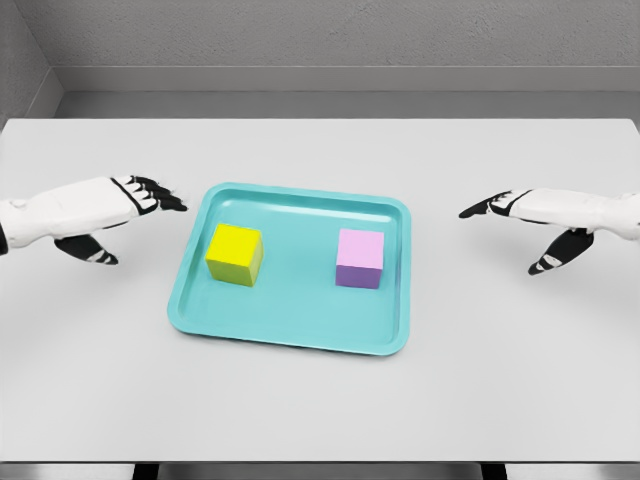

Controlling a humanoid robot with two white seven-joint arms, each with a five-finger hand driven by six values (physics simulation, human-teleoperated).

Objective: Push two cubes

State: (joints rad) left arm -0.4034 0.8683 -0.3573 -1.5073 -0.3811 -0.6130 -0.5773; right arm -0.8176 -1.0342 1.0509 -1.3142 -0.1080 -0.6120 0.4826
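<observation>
A yellow cube point(235, 254) sits in the left half of a teal tray point(290, 332), and a purple cube point(360, 258) sits in its right half. My left hand point(150, 200) hovers just outside the tray's left rim, fingers stretched flat toward the tray and holding nothing. At the far right, my right hand point(500, 212) points its straight fingers toward the tray's right rim, a short gap away, thumb hanging down. Neither hand touches a cube.
The tray lies in the middle of a white table point(320, 420). The table's front edge runs along the bottom of the view, and a grey wall stands behind the far edge.
</observation>
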